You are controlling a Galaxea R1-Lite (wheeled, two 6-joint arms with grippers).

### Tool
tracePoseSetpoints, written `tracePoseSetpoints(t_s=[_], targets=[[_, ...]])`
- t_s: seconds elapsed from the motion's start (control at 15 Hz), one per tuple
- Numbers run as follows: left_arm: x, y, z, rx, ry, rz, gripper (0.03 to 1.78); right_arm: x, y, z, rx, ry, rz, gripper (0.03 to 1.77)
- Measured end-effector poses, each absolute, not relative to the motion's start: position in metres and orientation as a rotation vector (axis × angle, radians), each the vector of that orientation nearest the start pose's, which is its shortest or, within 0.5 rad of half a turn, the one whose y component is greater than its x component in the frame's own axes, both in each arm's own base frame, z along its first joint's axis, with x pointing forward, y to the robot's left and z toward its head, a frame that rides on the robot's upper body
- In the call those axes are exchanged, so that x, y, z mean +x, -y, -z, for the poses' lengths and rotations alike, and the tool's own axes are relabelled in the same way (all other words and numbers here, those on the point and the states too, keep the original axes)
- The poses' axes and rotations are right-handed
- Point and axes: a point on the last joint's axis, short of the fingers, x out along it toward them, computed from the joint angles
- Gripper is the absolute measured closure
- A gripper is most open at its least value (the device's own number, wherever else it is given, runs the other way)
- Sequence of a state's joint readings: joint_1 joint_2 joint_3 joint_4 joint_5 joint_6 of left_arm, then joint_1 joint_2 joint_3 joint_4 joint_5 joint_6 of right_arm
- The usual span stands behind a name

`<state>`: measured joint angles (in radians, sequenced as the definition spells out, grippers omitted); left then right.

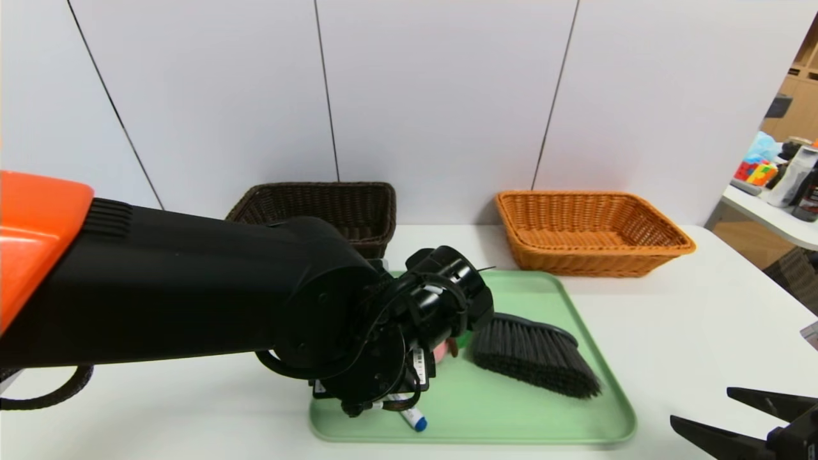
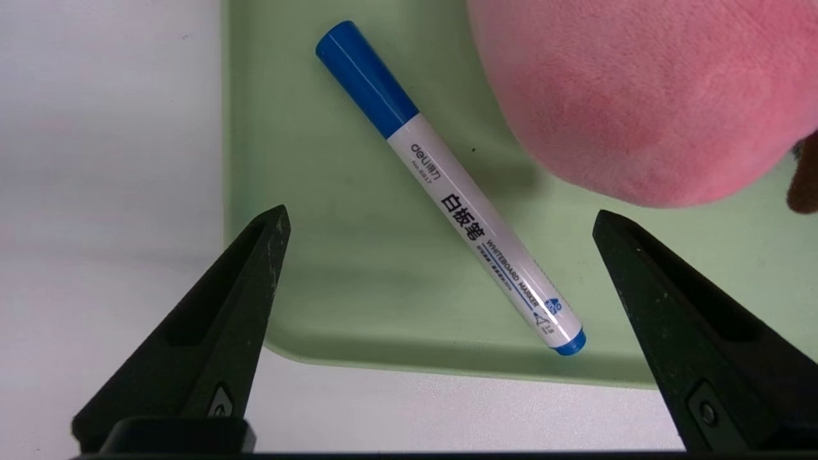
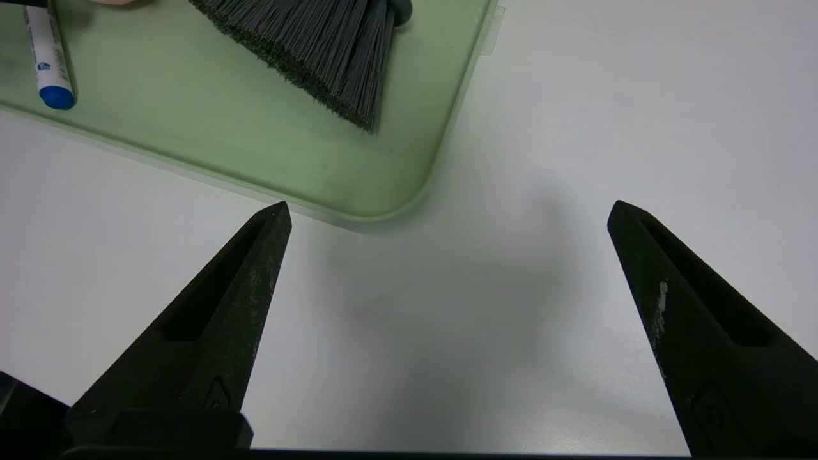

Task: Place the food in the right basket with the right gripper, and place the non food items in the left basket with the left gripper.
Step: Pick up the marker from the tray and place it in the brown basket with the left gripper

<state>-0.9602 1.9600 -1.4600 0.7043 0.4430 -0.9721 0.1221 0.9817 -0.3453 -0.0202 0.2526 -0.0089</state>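
Observation:
My left gripper (image 2: pixel 439 214) hangs open over the near left corner of the green tray (image 1: pixel 511 415), its jaws either side of the white marker pen (image 2: pixel 447 191) with the blue cap, not touching it. The pink plush peach (image 2: pixel 639 96) lies right beside the pen; the left wrist hides most of it in the head view. The dark-bristled brush (image 1: pixel 537 358) lies on the tray's right half. My right gripper (image 1: pixel 700 404) stands open and empty above bare table off the tray's near right corner. The dark brown left basket (image 1: pixel 319 204) and the orange-tan right basket (image 1: pixel 588 230) stand behind the tray.
The thick black left arm (image 1: pixel 192 287) with its orange section crosses the left of the head view and hides the table under it. A side table (image 1: pixel 773 217) with bottles and coloured items stands at the far right. White wall panels close off the back.

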Motion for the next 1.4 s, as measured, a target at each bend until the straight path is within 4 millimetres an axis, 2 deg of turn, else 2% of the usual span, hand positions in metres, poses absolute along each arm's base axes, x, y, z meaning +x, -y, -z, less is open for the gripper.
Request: tracePoseSetpoints(t_s=[0.73, 1.4], targets=[[0.207, 0.276, -0.157, -0.213, -1.026, -0.148, 0.12, 0.099, -0.018, -0.147, 0.033, -0.616, -0.363, 0.09], [0.211, 0.282, -0.141, -0.209, -1.045, -0.181, 0.12, 0.1, -0.018, -0.148, 0.031, -0.615, -0.365, 0.09]])
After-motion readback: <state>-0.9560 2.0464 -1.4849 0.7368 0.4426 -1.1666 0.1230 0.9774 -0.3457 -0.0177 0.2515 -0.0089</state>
